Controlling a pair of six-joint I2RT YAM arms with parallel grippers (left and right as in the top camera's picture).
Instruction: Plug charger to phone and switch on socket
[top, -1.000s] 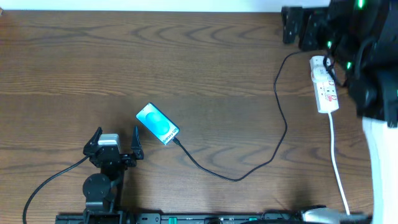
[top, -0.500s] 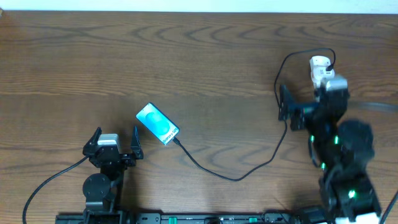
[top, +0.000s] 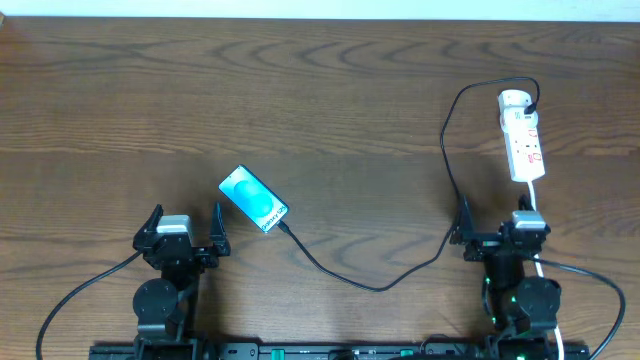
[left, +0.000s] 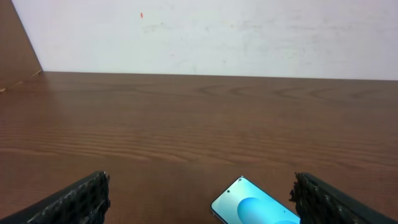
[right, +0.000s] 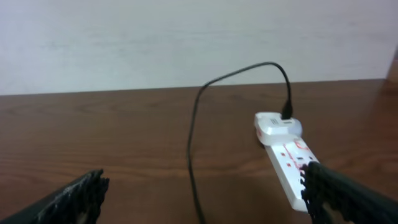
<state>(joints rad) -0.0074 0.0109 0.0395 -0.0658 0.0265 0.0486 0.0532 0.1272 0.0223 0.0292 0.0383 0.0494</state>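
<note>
The phone (top: 254, 199) lies tilted on the table with its cyan screen up; it also shows in the left wrist view (left: 255, 207). The charger (top: 445, 150) is a thin black cable whose tip meets the phone's lower right end, and its black plug sits in the far end of the socket (top: 522, 136). The socket is a white power strip, also in the right wrist view (right: 287, 154). My left gripper (top: 184, 230) is open and empty, just left of and nearer than the phone. My right gripper (top: 498, 228) is open and empty, near of the socket.
The socket's white cord (top: 533, 198) runs from the strip toward my right arm. A pale wall (left: 205, 34) bounds the table's far edge. The charger's slack loops across the table between the arms (top: 375, 285).
My right arm has drawn back from over the socket to the near right edge of the table, uncovering the socket. The left arm, phone and cable have not moved.
</note>
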